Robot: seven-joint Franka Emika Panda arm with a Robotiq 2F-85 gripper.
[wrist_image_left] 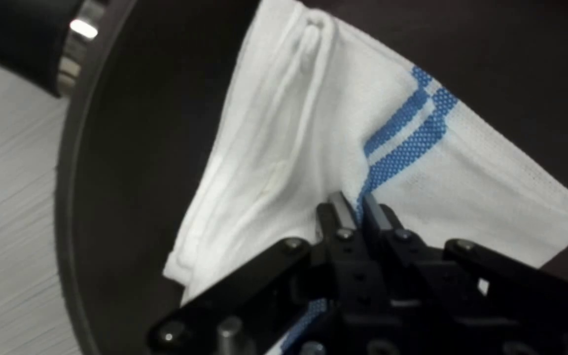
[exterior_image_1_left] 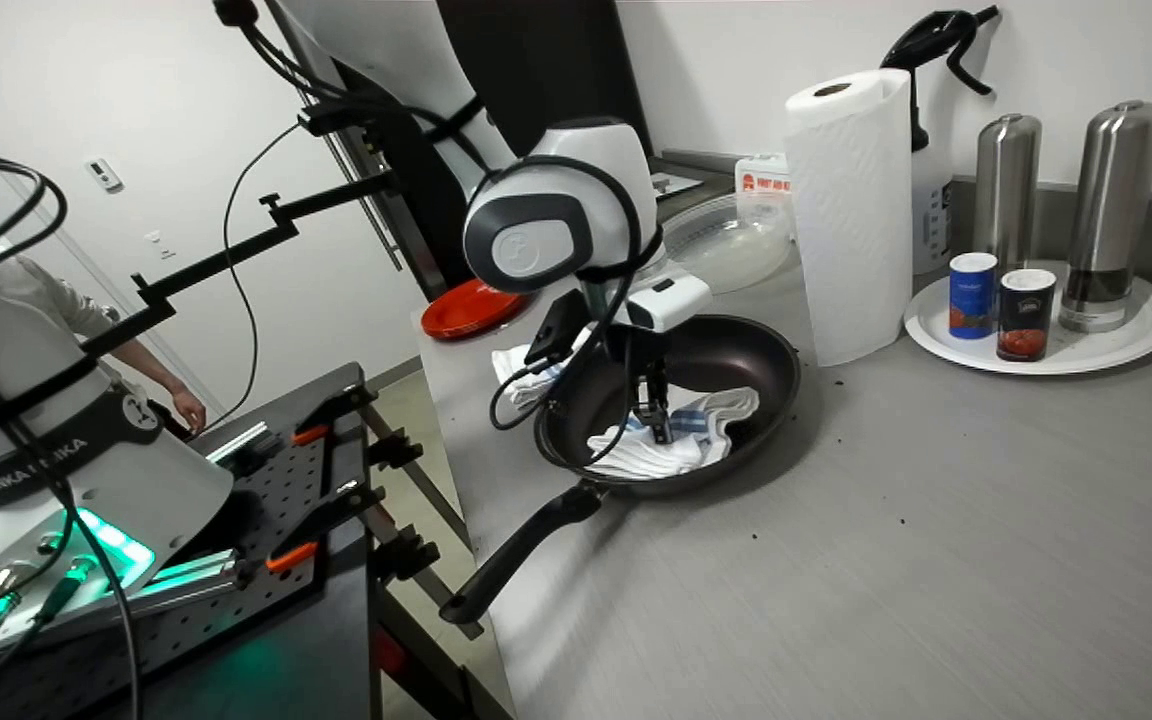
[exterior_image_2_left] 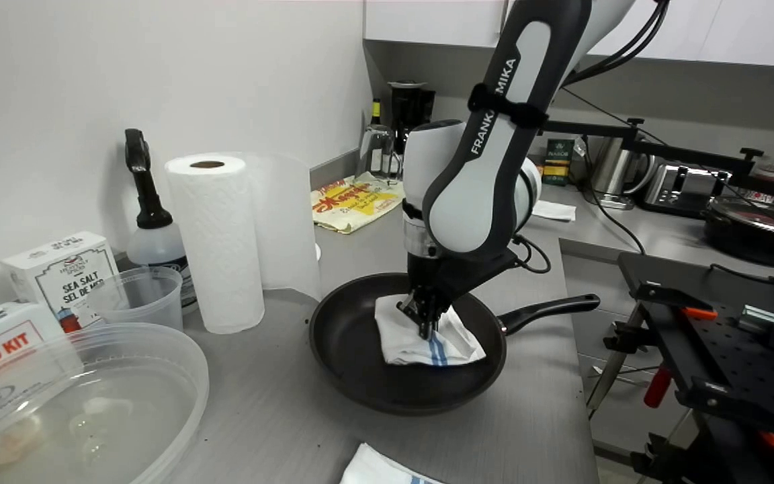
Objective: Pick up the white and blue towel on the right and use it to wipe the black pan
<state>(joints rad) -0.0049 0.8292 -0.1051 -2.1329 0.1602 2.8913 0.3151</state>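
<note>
Pinching the white and blue towel (wrist_image_left: 333,148) inside the black frying pan (exterior_image_2_left: 347,343)

The tool (wrist_image_left: 355,204) is holding a fold between narrowly set fingers (wrist_image_left: 376,212); the towel is lying just beneath it. Well away from the tool, a paper-towel roll (exterior_image_2_left: 216,242) is standing on the worktop (exterior_image_2_left: 259,403).

Paper-towel roll (exterior_image_2_left: 216,249): you see it upright.
White plate (exterior_image_1_left: 1086,345): you can find on it two small containers (exterior_image_1_left: 972,297).
</note>
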